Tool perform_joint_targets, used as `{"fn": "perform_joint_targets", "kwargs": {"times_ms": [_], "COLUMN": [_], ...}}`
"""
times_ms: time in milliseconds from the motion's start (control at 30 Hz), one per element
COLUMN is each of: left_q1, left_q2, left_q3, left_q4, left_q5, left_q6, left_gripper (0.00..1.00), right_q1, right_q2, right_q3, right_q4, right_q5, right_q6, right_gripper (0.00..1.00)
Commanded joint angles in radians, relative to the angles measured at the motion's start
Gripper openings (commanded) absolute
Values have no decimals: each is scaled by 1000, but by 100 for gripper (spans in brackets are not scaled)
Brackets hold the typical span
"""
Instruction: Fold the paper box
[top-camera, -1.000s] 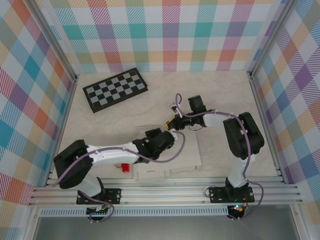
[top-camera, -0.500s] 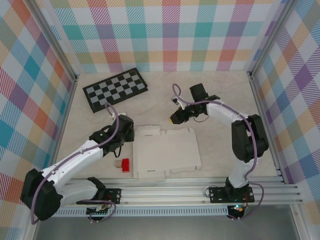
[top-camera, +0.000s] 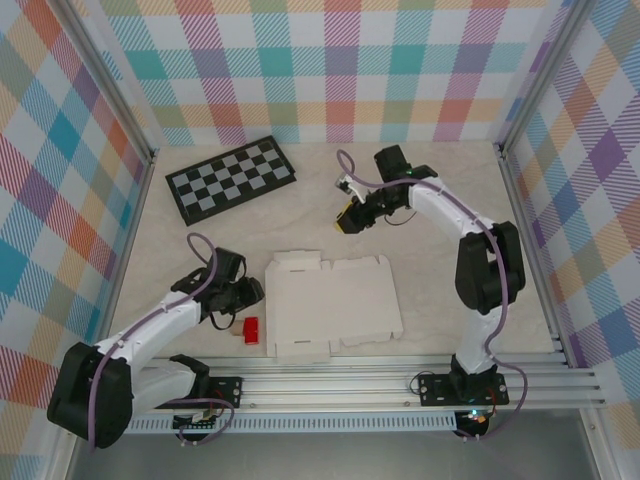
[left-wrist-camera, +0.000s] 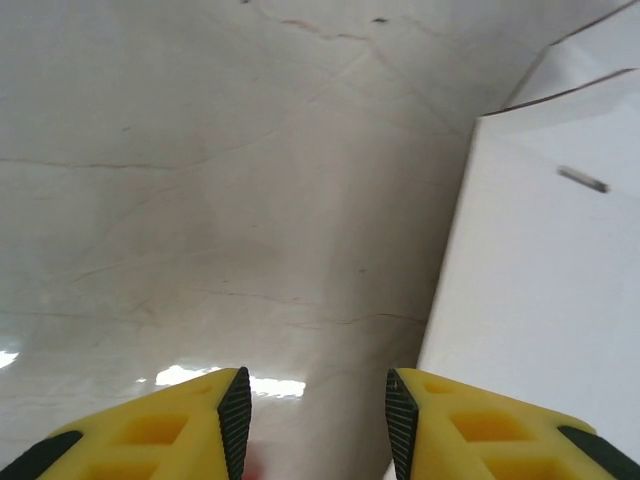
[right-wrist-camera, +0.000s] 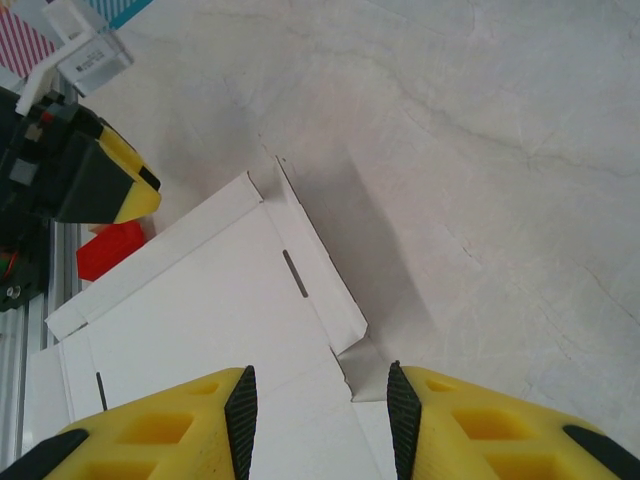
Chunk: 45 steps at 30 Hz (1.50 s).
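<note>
Left fingers (left-wrist-camera: 170, 430) pulled back beside paper box (top-camera: 335, 305), parted, empty

Robot test cell in a laboratory. Indicators:
- A marble-pattern bench (top-camera: 300, 215) is enclosed on three sides by plaid-printed walls (top-camera: 330, 70).
- Aluminium profile posts (top-camera: 105, 85) stand at the corners.
- A slotted aluminium rail (top-camera: 330, 385) along the near edge carries two cabled arms, left (top-camera: 150, 325) and right (top-camera: 480, 270), bolted side by side.
- A checkerboard (top-camera: 230, 180) lies on the bench.

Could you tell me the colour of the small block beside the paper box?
The small block is red, clearest in the top external view.
</note>
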Motion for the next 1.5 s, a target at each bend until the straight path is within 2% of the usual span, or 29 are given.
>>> {"fn": "perform_joint_targets", "kwargs": {"times_ms": [0,300,467,633,733,867,967,1200,1367,1467], "left_q1": [20,20,20,20,19,19,19,15,-34,-49], "left_q2": [7,91,133,141,143,130,130,129,138,128], "left_q3": [6,-14,-9,-26,-46,-74,-59,27,146,156], "left_q4": [46,183,183,164,216,303,274,170,9,19], "left_q5": [63,180,181,161,202,253,238,171,41,32], "left_q6": [27,25,36,46,24,-17,6,107,258,269], "left_gripper": [40,30,26,26,24,11,0,0,0,0], "right_q1": [12,25,32,34,37,41,41,41,41,41], "right_q2": [57,151,178,183,183,190,190,207,217,257], "right_q3": [72,183,170,145,131,106,81,68,91,153], "right_q4": [-92,-166,-165,-156,-149,-142,-124,-80,-75,-100], "right_q5": [-32,-31,-27,-24,-27,-27,-6,109,107,76], "right_q6": [-73,-106,-111,-112,-112,-129,-135,-105,-115,-114], "right_gripper": [42,42,42,42,41,41,41,40,40,40]}}
